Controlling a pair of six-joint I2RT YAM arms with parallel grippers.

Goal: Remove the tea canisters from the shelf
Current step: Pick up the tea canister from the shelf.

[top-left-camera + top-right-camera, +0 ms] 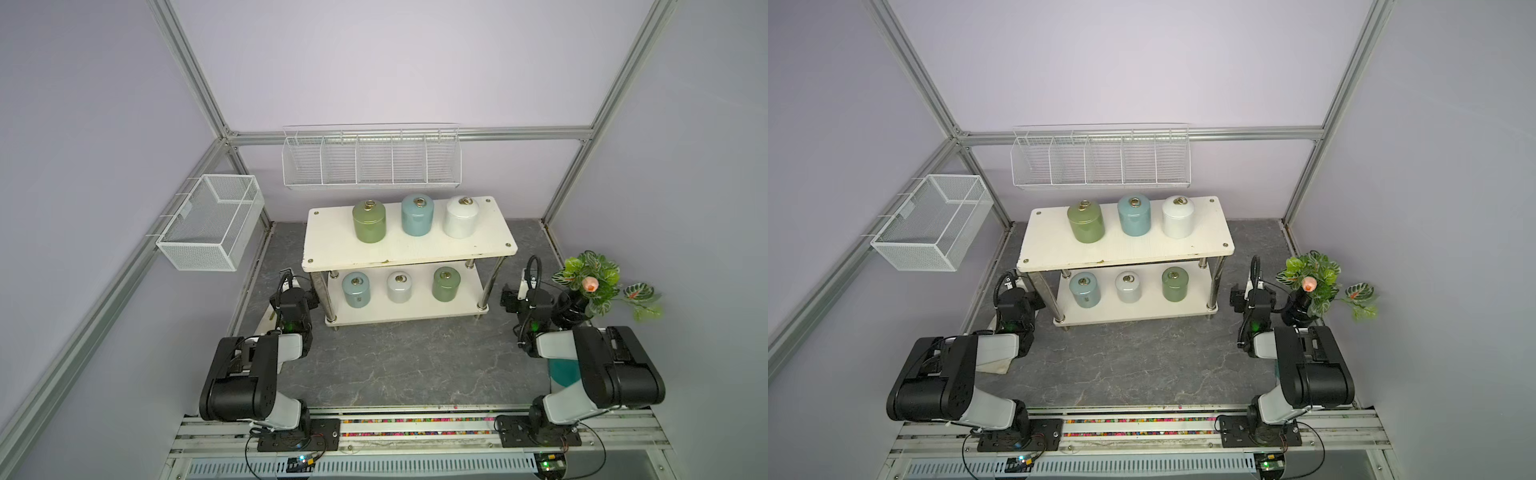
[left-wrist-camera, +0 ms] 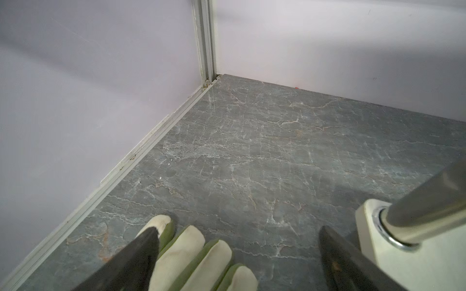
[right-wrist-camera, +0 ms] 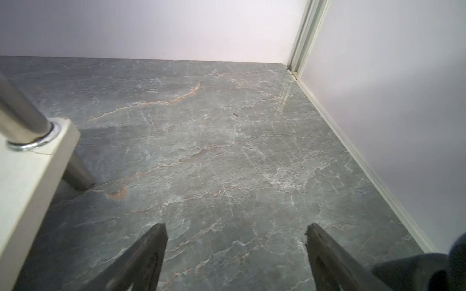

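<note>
The cream two-tier shelf (image 1: 409, 249) (image 1: 1125, 249) stands mid-table. Its top board carries an olive green (image 1: 369, 221), a pale blue (image 1: 417, 215) and a white (image 1: 460, 217) tea canister. The lower board holds a pale blue (image 1: 356, 289), a white (image 1: 399, 287) and an olive green (image 1: 446, 284) one. My left gripper (image 2: 237, 241) (image 1: 289, 286) sits low beside the shelf's left end, open and empty over the table, with the shelf corner (image 2: 403, 264) close by. My right gripper (image 3: 235, 239) (image 1: 511, 297) sits beside the right end, open and empty, near a shelf corner (image 3: 30, 181).
A cream and green glove (image 2: 191, 254) (image 1: 994, 365) lies under my left gripper. A black pot with a plant (image 1: 594, 286) stands right of my right arm. A white wire rack (image 1: 370, 160) hangs on the back wall, a mesh basket (image 1: 212, 222) on the left wall.
</note>
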